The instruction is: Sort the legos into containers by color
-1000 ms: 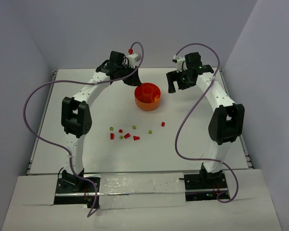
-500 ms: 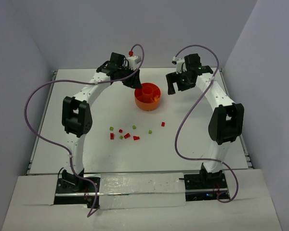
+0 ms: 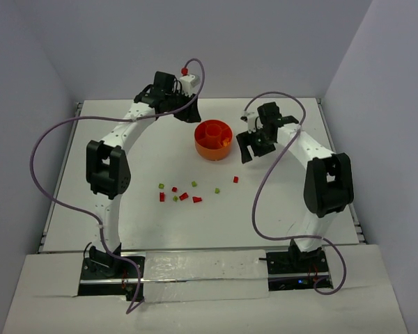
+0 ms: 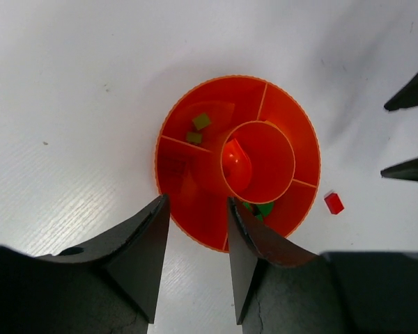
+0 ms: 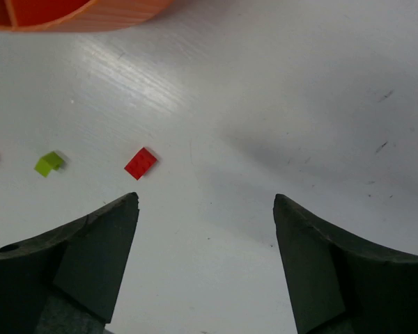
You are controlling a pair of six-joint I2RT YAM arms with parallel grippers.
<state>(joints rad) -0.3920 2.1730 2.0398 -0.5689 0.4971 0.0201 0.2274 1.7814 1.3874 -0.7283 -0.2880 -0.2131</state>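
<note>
The round orange bowl (image 3: 212,149) with divider walls stands at mid-table. The left wrist view shows two green legos (image 4: 198,129) in its upper-left compartment, a red piece (image 4: 235,157) in the central cup and more green (image 4: 262,208) in a lower compartment. My left gripper (image 3: 189,114) hovers open at the bowl's far-left rim (image 4: 195,233), nothing between its fingers. My right gripper (image 3: 248,150) hangs open right of the bowl, above bare table, empty. A red lego (image 5: 141,163) lies just beyond its left fingertip (image 5: 129,203), with a green lego (image 5: 49,163) farther left.
Several loose red and green legos (image 3: 184,196) lie scattered in front of the bowl, one red brick (image 3: 235,179) nearest the right gripper. Purple cables loop off both arms. Grey walls close in the table on three sides.
My left gripper has opened and barely moved. The right arm swung forward and down toward the lone red brick, jaws slightly narrower.
</note>
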